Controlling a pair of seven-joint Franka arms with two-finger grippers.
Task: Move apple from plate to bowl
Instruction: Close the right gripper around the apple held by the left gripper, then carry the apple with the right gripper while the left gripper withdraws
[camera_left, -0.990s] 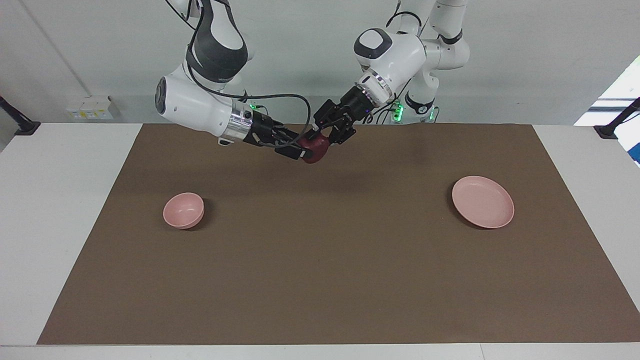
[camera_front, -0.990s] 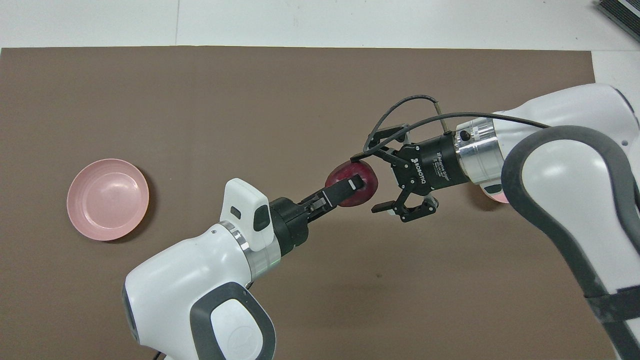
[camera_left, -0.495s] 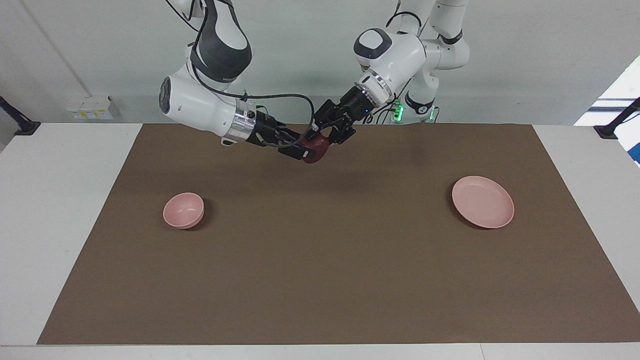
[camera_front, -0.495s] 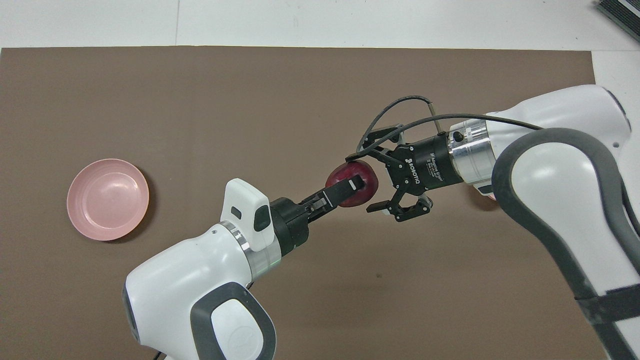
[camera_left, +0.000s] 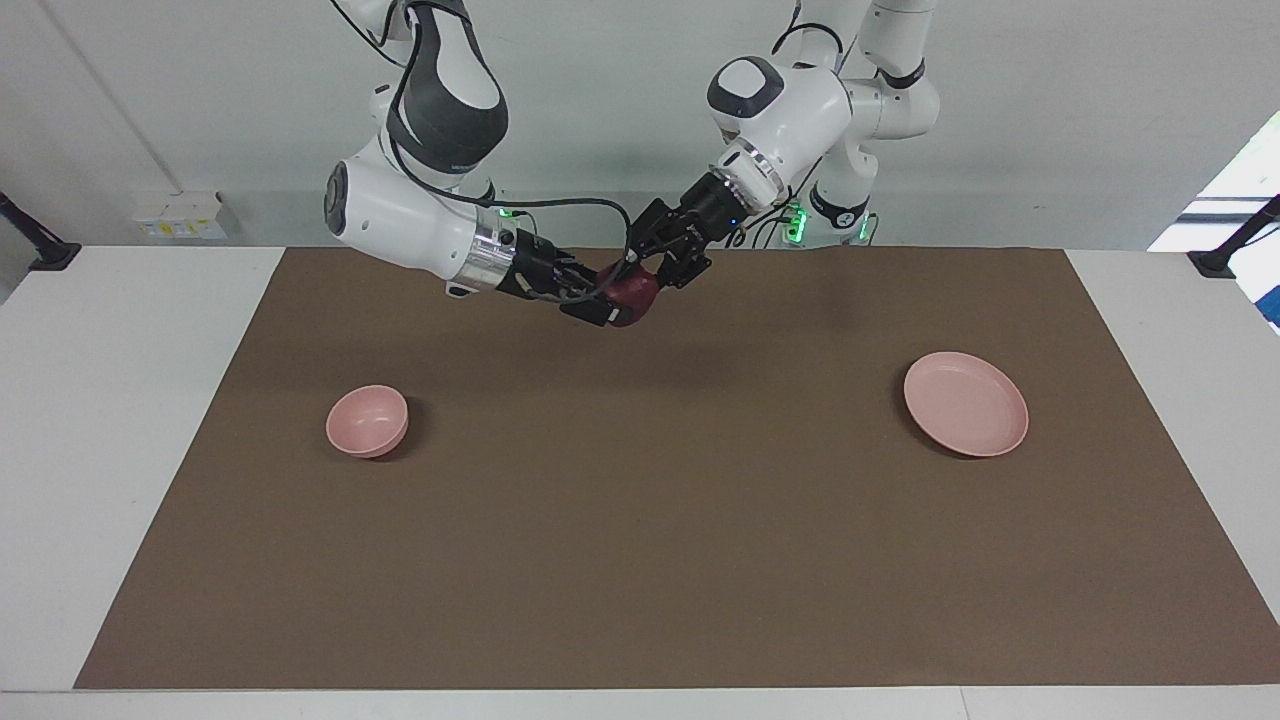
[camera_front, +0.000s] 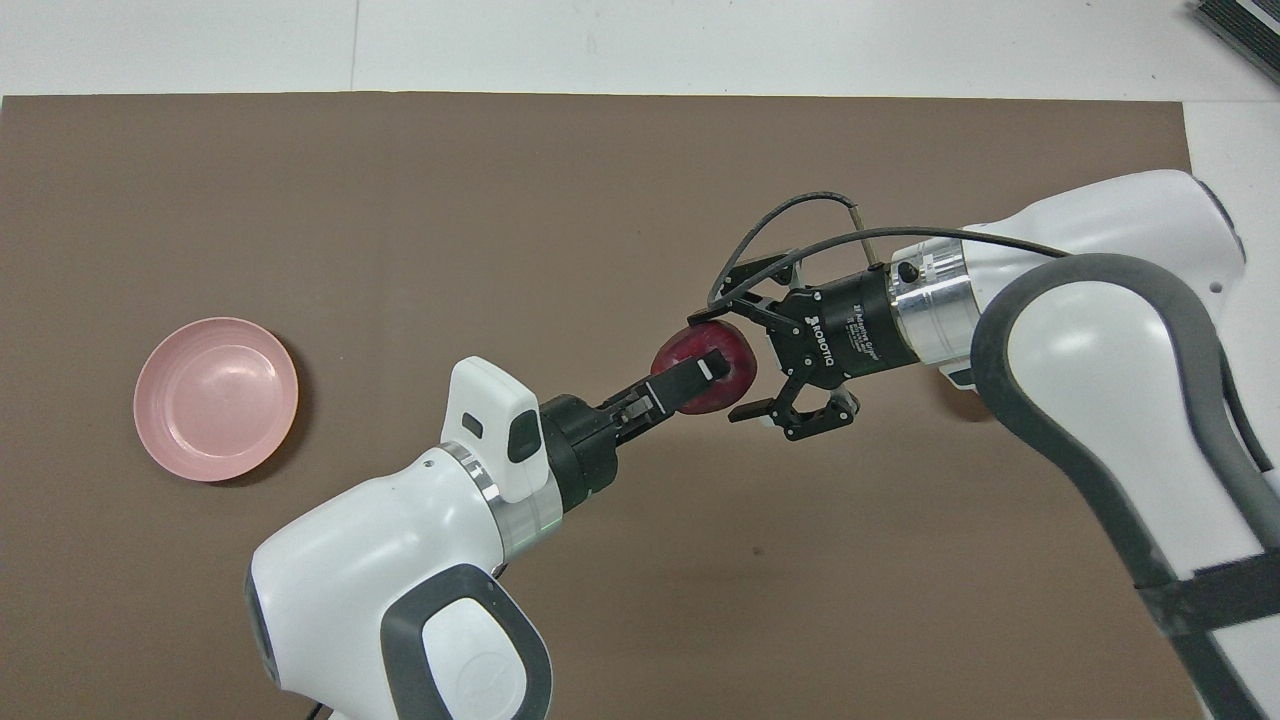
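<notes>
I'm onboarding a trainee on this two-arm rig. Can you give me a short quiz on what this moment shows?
1. True or false: neither the plate nor the bowl holds the apple.
2. Fill in: the right gripper stands ___ around the apple, one finger on each side of it.
3. Which gripper is shut on the apple, holding it in the air over the mat?
A) the left gripper
B) the right gripper
C) neither

Key: 1 true; 2 open; 3 A.
</notes>
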